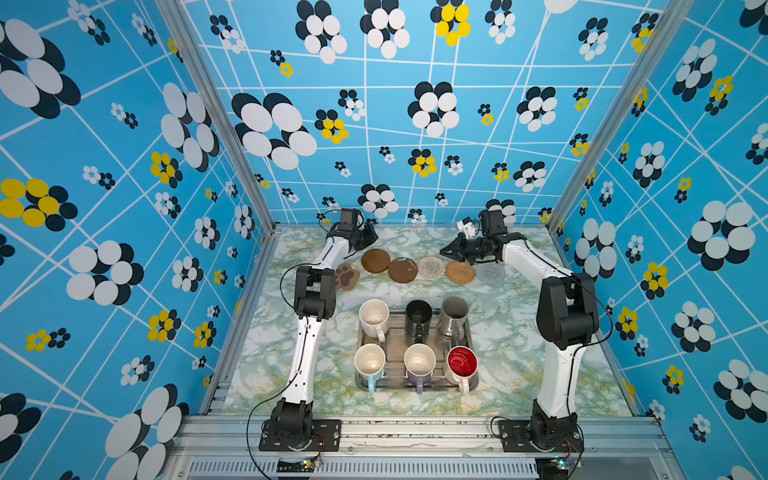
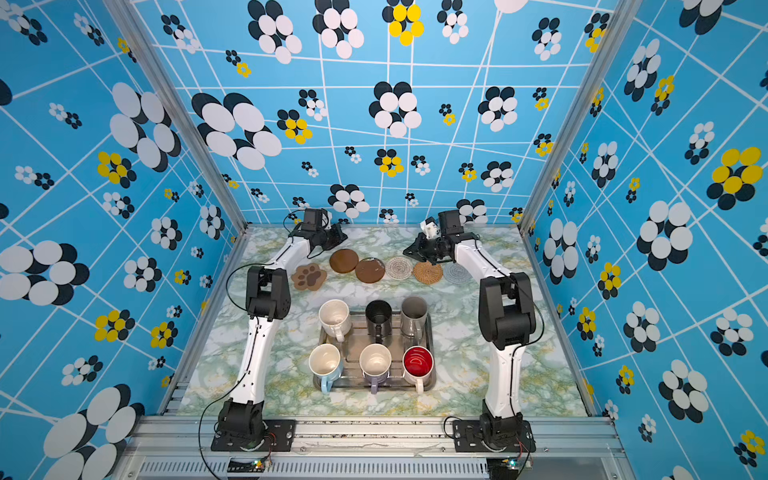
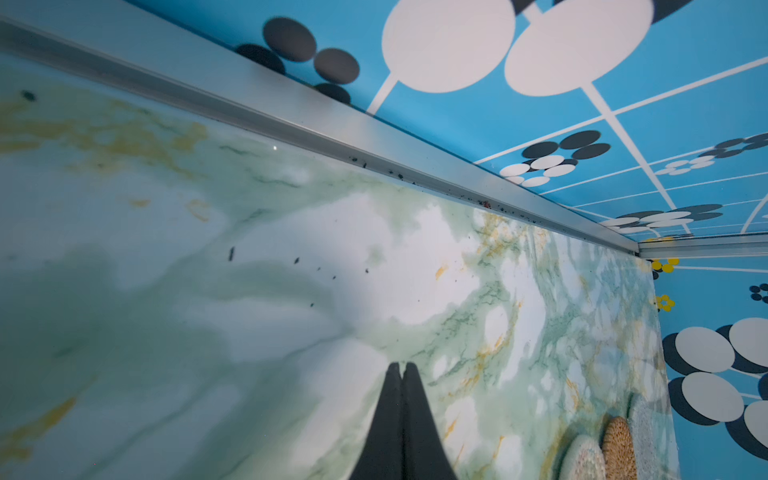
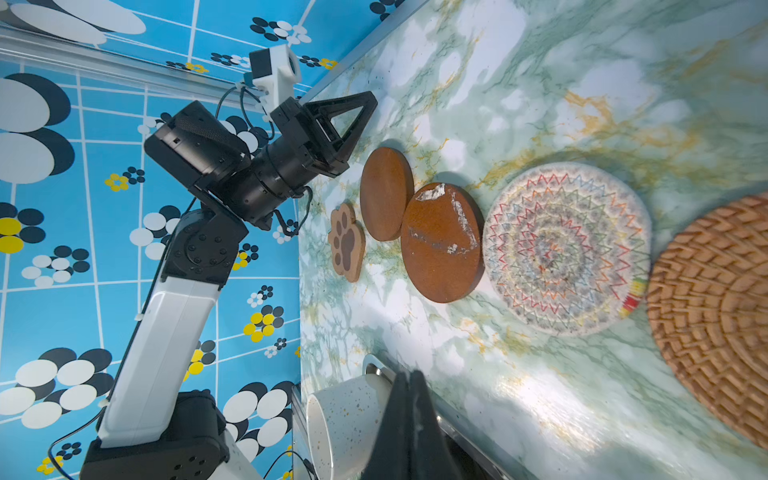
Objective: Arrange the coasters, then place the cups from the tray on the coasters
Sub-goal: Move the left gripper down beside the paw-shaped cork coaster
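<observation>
Taking the table (image 1: 519,353) as a clock face in a top view, with twelve at the back wall, the tray (image 1: 398,341) sits between the centre and six o'clock. All six cups stand in it, upright, in two rows of three. The far row is the white speckled mug (image 1: 374,318), the black mug (image 1: 418,318) and the grey-beige mug (image 1: 454,316). The near row is the light blue mug (image 1: 370,363), the lilac mug (image 1: 419,363) and the white mug with the red inside (image 1: 462,363).

The coasters lie in one curved row from ten o'clock to one o'clock, beyond the tray: paw coaster (image 1: 346,277), brown disc (image 1: 375,261), scuffed brown disc (image 1: 402,270), white crochet round (image 1: 432,267), tan rattan round (image 1: 460,272) and pale grey round (image 1: 491,272). The paw lies just beside the first disc, and the five rounds touch edge to edge. The scuffed disc seems to lap the other's rim.

My left tool (image 1: 370,237) is at eleven o'clock, fingers pressed together and empty. My right tool (image 1: 446,251) is just past twelve, above the crochet and rattan rounds. It is closed on nothing.

I judge the arranging roughly done, though the row is too crowded for six handled mugs and may want spreading. No cup has been placed on a coaster yet.
</observation>
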Robot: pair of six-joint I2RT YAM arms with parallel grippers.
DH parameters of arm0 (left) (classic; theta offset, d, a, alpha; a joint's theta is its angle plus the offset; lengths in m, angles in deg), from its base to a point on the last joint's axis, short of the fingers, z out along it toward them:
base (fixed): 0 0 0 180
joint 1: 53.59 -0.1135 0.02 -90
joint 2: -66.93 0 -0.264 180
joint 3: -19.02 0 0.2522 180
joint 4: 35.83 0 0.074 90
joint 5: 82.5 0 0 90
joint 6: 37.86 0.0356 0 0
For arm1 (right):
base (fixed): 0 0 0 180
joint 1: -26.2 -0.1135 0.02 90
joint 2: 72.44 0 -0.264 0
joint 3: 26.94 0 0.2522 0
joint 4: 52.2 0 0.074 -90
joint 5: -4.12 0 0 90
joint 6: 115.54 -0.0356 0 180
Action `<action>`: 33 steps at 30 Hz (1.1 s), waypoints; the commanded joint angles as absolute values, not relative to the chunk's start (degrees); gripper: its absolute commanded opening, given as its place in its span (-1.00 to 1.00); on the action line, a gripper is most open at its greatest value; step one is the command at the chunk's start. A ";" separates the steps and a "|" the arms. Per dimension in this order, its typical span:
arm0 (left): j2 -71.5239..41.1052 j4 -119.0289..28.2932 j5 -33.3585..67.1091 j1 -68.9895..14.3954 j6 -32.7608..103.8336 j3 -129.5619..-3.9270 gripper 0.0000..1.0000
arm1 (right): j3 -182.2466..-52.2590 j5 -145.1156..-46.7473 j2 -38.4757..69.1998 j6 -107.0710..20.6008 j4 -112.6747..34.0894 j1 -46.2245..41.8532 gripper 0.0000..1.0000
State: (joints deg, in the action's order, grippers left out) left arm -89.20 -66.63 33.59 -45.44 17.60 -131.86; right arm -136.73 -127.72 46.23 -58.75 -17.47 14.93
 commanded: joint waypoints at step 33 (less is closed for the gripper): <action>-89.17 -87.44 37.61 -45.92 28.41 -132.22 -0.99 | -132.90 -128.68 44.10 -60.52 -21.64 14.95 -1.00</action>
State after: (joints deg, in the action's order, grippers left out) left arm -89.07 -80.22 38.81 -45.66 26.32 -133.26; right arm -133.28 -127.86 46.19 -59.86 -20.03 14.93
